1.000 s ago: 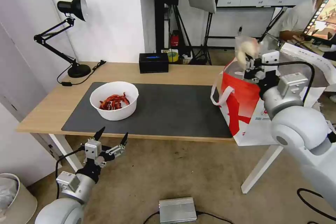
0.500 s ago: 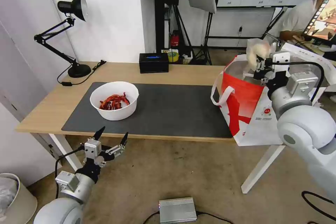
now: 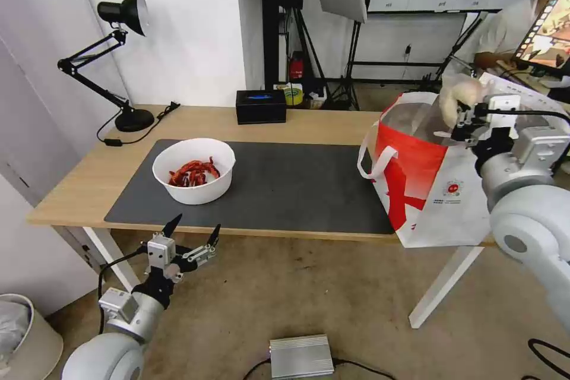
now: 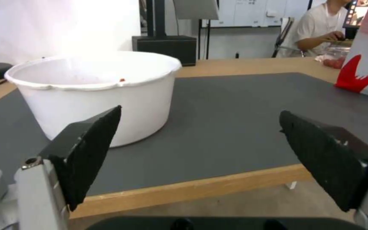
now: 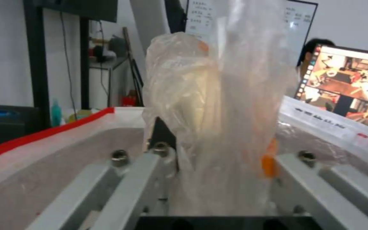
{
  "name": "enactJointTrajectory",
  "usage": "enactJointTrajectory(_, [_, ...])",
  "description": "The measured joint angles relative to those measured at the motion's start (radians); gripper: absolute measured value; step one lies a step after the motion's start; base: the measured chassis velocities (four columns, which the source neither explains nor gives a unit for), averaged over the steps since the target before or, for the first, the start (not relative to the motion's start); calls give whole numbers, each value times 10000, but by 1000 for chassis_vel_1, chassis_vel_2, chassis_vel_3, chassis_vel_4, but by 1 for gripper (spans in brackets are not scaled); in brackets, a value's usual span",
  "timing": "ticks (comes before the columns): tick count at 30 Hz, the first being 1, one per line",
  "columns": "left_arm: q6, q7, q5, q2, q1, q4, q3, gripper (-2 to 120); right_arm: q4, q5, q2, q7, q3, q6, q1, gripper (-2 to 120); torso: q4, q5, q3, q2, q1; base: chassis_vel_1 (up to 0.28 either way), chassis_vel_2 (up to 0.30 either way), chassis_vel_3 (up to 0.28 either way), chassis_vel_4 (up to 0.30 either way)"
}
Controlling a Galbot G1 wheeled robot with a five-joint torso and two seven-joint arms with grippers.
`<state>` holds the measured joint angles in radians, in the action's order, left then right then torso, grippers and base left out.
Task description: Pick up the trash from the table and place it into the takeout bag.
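Plastic is what worries me here: my right gripper (image 3: pixel 462 122) is letting go of the small knotted clear bag (image 3: pixel 457 95) over the open mouth of the takeout bag (image 3: pixel 427 190), which stands at the right end of the table (image 3: pixel 71 190). The film bunches between my fingers, so on release it could cling to a pad instead of falling. It also sits near the tote's far rim, so a drop from here might catch the edge or tip outside. My left gripper (image 3: pixel 193 236) waits spread wide, in front of the table's front edge, just short of the white round bowl (image 3: pixel 193 169).
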<state>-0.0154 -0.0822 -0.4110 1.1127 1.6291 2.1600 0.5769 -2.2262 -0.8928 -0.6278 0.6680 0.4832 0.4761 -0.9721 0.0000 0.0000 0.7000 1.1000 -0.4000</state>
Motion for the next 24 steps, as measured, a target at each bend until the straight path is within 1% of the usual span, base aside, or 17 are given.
enactJointTrajectory(1, [1,-9,3,1,11,36,1,100,-15,12,3,-2,68,39,-49,32,0,0,0,0,0,0,0,0,0])
enactJointTrajectory(2, [1,-9,3,1,11,36,1,100,-15,12,3,-2,68,39,-49,32,0,0,0,0,0,0,0,0,0])
enactJointTrajectory(4, [12,-17,6,5,33,80,7,100,-40,39,7,-9,147,74,-111,40,0,0,0,0,0,0,0,0,0])
enactJointTrajectory(5, [16,-21,10,11,51,108,14,100,-54,52,9,-14,173,83,-133,46,0,0,0,0,0,0,0,0,0])
enactJointTrajectory(6, [16,-21,10,11,51,108,14,100,-54,52,9,-14,173,83,-133,46,0,0,0,0,0,0,0,0,0])
enactJointTrajectory(8, [18,-27,18,24,79,130,24,100,-75,72,10,-20,198,99,-166,53,1,0,0,0,0,0,0,0,0])
enactJointTrajectory(9, [18,-31,27,43,103,149,30,100,-120,80,12,-40,207,152,-208,60,1,0,0,0,1,0,0,0,0])
enactJointTrajectory(10, [18,-31,27,43,103,149,30,100,-120,80,12,-40,207,152,-208,60,1,0,0,0,1,0,0,0,0])
enactJointTrajectory(14, [7,-38,42,80,162,194,47,100,-209,122,-8,-71,212,241,-268,78,0,0,0,0,0,0,0,0,0])
enactJointTrajectory(15, [7,-38,42,80,162,194,47,100,-209,122,-8,-71,212,241,-268,78,0,0,0,0,0,0,0,0,0])
enactJointTrajectory(16, [4,-39,46,84,174,207,51,100,-220,124,-8,-76,212,246,-275,83,0,0,0,0,0,0,0,0,0])
enactJointTrajectory(17, [1,-40,48,90,183,224,54,100,-234,139,-1,-83,212,255,-283,90,0,0,0,0,0,0,0,0,0])
enactJointTrajectory(18, [1,-40,48,90,183,224,54,100,-234,139,-1,-83,212,255,-283,90,0,0,0,0,0,0,0,0,0])
enactJointTrajectory(19, [-1,-41,50,95,190,234,57,100,-238,153,8,-88,229,267,-290,95,0,0,0,0,0,0,0,0,0])
enactJointTrajectory(21, [-3,-41,56,99,196,243,57,100,-238,235,25,-112,289,275,-332,99,0,0,0,0,0,0,0,0,0])
enactJointTrajectory(24, [-4,-42,59,100,192,251,57,100,-238,268,32,-192,354,277,-410,100,0,0,0,0,0,0,0,0,0])
